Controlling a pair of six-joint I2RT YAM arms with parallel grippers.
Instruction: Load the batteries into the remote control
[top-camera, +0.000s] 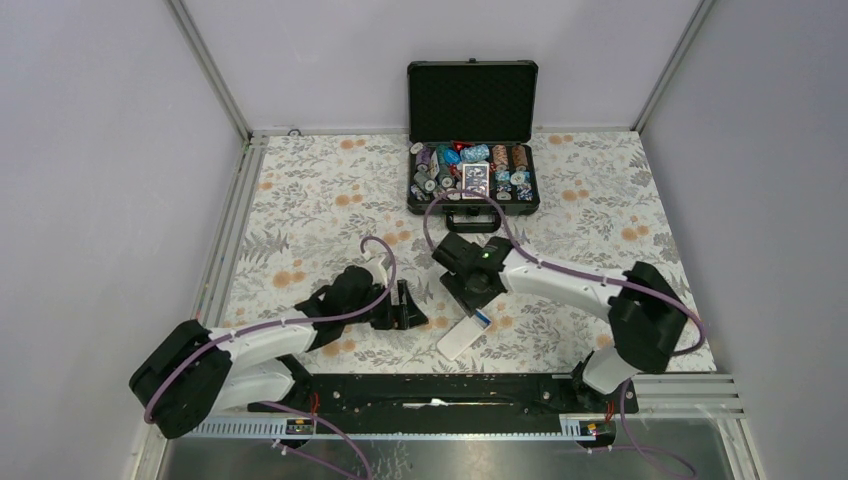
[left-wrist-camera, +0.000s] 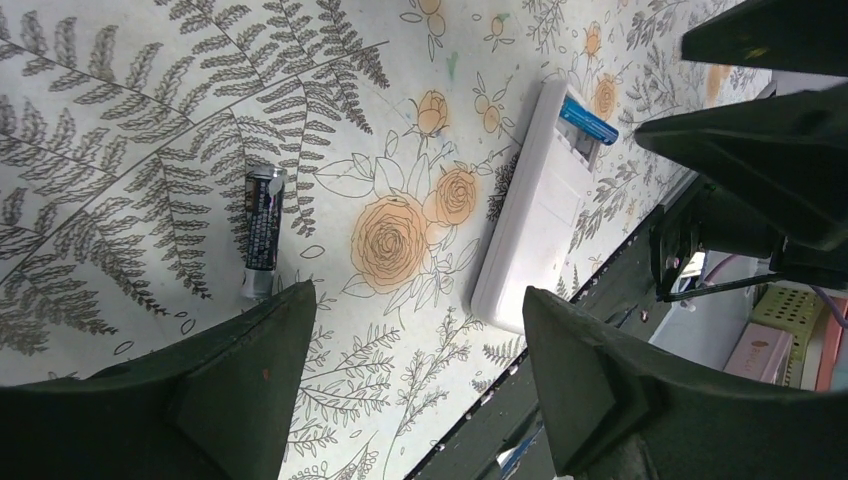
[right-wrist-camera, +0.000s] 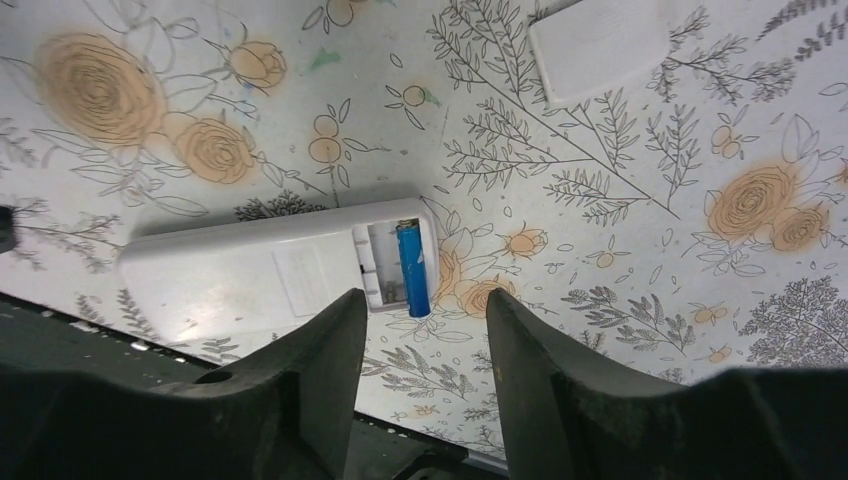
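Note:
The white remote control (top-camera: 458, 340) lies back-up near the table's front edge, its battery compartment open. A blue battery (right-wrist-camera: 412, 268) rests slightly askew in that compartment, one end poking past the remote control's (right-wrist-camera: 250, 275) edge. My right gripper (right-wrist-camera: 425, 297) hovers just above it, open, with nothing between the fingers. A dark battery (left-wrist-camera: 262, 232) lies loose on the floral cloth to the left of the remote control (left-wrist-camera: 535, 210). My left gripper (left-wrist-camera: 415, 295) stands wide open and empty over the cloth between the two, low above the table (top-camera: 405, 305).
A small white cover plate (right-wrist-camera: 600, 45) lies on the cloth beyond the remote. An open black chip case (top-camera: 472, 150) stands at the back centre. A black rail (top-camera: 430, 390) runs along the table's front edge just in front of the remote.

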